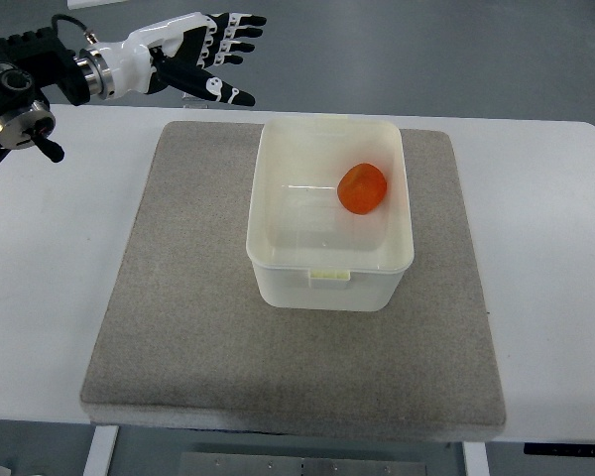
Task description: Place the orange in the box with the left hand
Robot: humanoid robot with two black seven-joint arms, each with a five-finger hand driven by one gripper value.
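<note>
An orange (363, 187) lies inside the translucent white box (329, 283), toward its far right side. The box stands on a grey felt mat (178, 307). My left hand (221, 58) hovers at the top left, beyond the table's far edge and up-left of the box, with fingers spread and holding nothing. Its black-and-white arm enters from the left edge. The right hand does not show.
The white table (555, 238) extends around the mat on the left and right. Grey floor lies beyond the far edge. The table frame (278, 464) shows at the bottom.
</note>
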